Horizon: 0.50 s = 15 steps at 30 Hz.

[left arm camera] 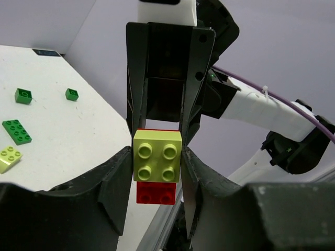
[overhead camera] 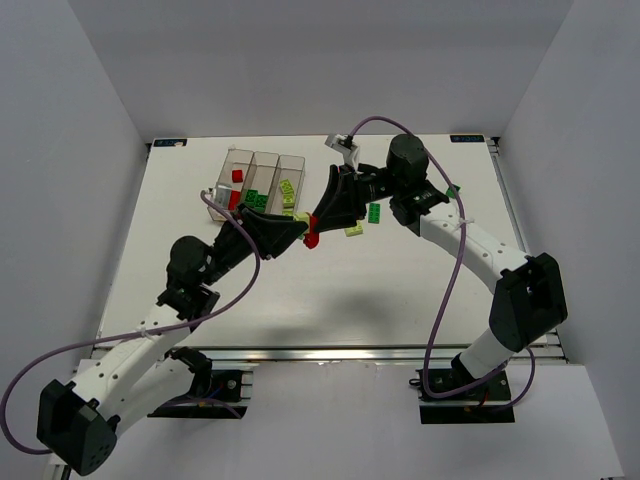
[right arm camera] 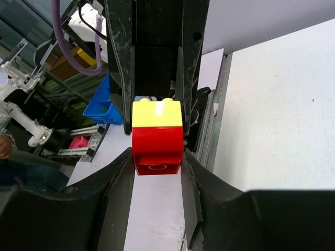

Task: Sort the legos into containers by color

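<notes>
My two grippers meet tip to tip over the middle of the white table (overhead camera: 400,290), just to the near right of the containers (overhead camera: 265,157). Between them is a small stack of two legos: a pale yellow-green brick (left arm camera: 157,162) pressed onto a red brick (right arm camera: 157,151). My left gripper (left arm camera: 157,170) has its fingers against both sides of the pale yellow-green brick and is grasping it, with the brick's four studs facing my left wrist camera. My right gripper (right arm camera: 157,159) reaches in from the opposite side and clamps the red brick between its fingers. The containers are three clear bins joined side by side at the far left of the table. The left bin holds red bricks (overhead camera: 236,178), the middle bin holds dark green bricks (overhead camera: 255,197), and the right bin holds yellow-green bricks (overhead camera: 288,190). Several legos lie loose on the table to the right of my fingertips. A long dark green brick (overhead camera: 374,211) lies there with a loose yellow-green brick (overhead camera: 354,231) just beside it. Two small dark green bricks (left arm camera: 23,95) (left arm camera: 71,94) lie farther off, apart from each other.
</notes>
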Each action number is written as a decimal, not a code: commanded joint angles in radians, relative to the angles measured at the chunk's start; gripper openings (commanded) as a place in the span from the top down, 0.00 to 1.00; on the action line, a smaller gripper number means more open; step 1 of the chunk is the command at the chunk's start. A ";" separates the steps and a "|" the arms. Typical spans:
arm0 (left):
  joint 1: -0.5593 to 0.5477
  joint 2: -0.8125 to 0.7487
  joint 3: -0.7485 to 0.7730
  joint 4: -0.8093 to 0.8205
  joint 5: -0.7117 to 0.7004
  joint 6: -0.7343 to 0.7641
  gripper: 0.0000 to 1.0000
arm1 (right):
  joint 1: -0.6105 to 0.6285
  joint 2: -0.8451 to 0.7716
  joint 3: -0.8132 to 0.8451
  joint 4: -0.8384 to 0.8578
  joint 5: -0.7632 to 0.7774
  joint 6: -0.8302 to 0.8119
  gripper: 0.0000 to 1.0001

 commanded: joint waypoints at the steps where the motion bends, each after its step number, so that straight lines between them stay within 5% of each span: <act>1: -0.002 0.020 -0.013 0.037 0.043 -0.017 0.50 | 0.004 -0.003 0.002 0.048 -0.014 0.006 1.00; 4: -0.003 0.030 -0.010 0.040 0.051 -0.018 0.51 | 0.006 -0.003 0.002 0.048 -0.012 0.006 1.00; 10: -0.002 0.030 -0.001 0.025 0.052 -0.009 0.91 | 0.004 -0.006 -0.007 0.042 -0.011 0.002 1.00; 15: -0.002 -0.006 0.010 -0.033 0.011 0.034 1.00 | 0.004 -0.012 -0.010 0.008 -0.011 -0.037 1.00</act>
